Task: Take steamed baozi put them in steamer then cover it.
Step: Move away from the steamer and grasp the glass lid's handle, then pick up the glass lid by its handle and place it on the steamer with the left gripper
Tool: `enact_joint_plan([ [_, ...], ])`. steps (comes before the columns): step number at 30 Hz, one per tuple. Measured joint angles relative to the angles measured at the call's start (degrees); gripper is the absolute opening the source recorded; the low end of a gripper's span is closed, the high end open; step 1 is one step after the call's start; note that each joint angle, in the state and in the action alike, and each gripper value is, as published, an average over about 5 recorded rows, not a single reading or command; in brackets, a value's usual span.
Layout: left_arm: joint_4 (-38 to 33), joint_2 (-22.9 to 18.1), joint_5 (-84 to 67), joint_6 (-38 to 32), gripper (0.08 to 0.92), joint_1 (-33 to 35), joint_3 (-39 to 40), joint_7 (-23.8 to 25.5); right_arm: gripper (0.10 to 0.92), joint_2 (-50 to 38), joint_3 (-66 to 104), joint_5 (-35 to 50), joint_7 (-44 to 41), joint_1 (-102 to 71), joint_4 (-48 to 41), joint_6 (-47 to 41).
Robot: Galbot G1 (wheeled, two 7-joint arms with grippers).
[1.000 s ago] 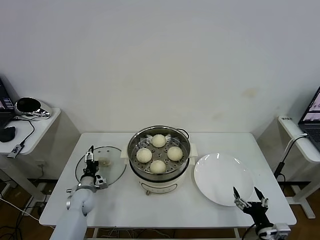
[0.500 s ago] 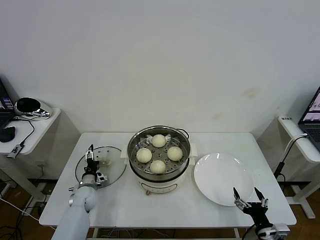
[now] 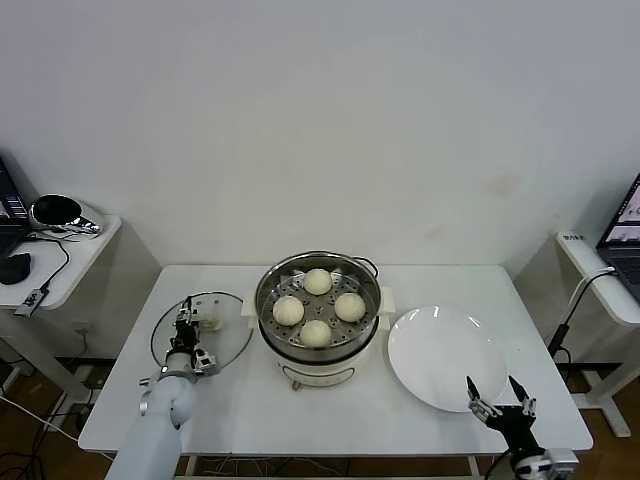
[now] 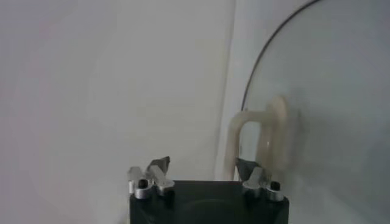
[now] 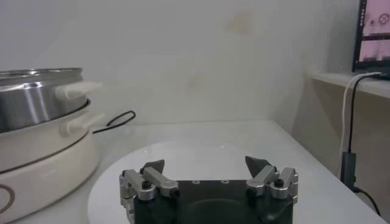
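We see the steamer (image 3: 318, 320) standing at the middle of the white counter (image 3: 240, 400), its steel pot uncovered, and all four steamed baozi (image 3: 317, 307) sitting on the perforated tray inside: one toward the wall, one toward the front edge, one on each side.

To the robot's left of the steamer, the glass lid (image 3: 222, 345) lies flat on the counter, just beside the pot's base. Our left gripper (image 3: 185, 327) hangs over the lid, close to its cream handle (image 3: 209, 323). In the left wrist view the left gripper (image 4: 204, 173) has its fingers spread apart, and the arched handle (image 4: 262, 137) rises just beyond one fingertip rather than between the two; nothing is held.

On the other side of the steamer lies a white plate (image 3: 447, 357), bare, close to the pot's base. Our right gripper (image 3: 500, 395) waits at the front edge of the counter, by the near rim of the plate, with its fingers wide apart. From the right wrist view the right gripper (image 5: 207, 173) faces across the plate (image 5: 201, 155), and the steamer (image 5: 42, 131) stands off to one side with its black power cord (image 5: 116, 120) trailing behind.
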Motion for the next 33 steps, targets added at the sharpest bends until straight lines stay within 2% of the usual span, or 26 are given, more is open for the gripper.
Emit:
enact_joint_plan([
  [10, 0.1, 0.7, -0.4, -0.5, 0.214, 0.1, 0.2, 0.3, 0.823, 0.0, 0.6, -0.2, -0.2, -0.2, 0.3, 0.2],
  [13, -0.6, 1.1, -1.0, -0.1, 0.153, 0.6, 0.3, 0.9, 0.823, 0.0, 0.9, 0.0, -0.5, -0.3, 0.6, 0.2],
  [20, -6.5, 1.2, -5.0, 4.1, 0.140, 3.7, -0.5, 4.0, 0.823, -0.1, 1.6, 0.6, -1.0, 0.2, 1.4, -0.2],
  [33, -28.5, 4.4, -7.1, 20.2, 0.140, 14.1, 0.4, 6.6, 0.823, 0.4, 1.8, 1.1, -0.7, 2.3, 1.3, -1.4],
])
